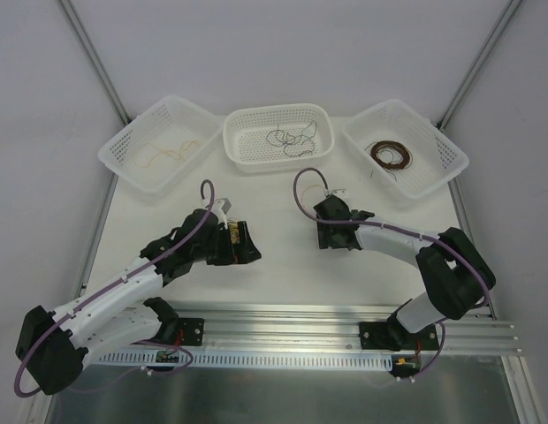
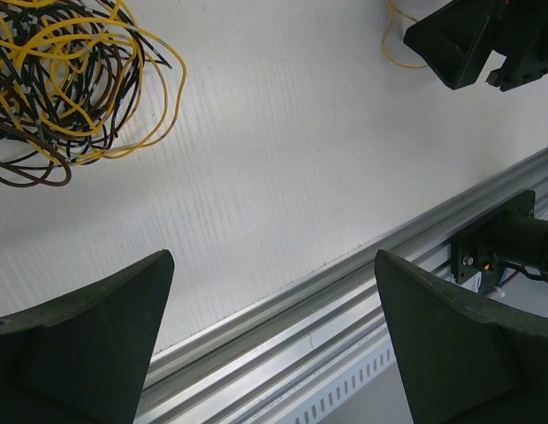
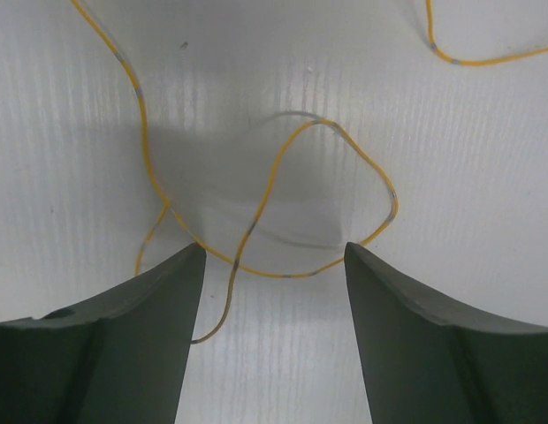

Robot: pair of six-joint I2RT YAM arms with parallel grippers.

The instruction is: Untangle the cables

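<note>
While the left jaws stand released above the desk (image 2: 283, 177), the tangled cables (image 2: 71, 79) lie upper left in that wrist view; the right jaws, parted and empty, straddle 1 yellow cable (image 3: 259, 215).

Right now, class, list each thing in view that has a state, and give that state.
Left gripper: open, empty.
Right gripper: open, empty.
Tangle: knotted.
Yellow cable: loose, looped, ungripped.
Left basket: holds tan cables.
Middle basket: holds dark cables.
Right basket: holds brown cables.
</note>
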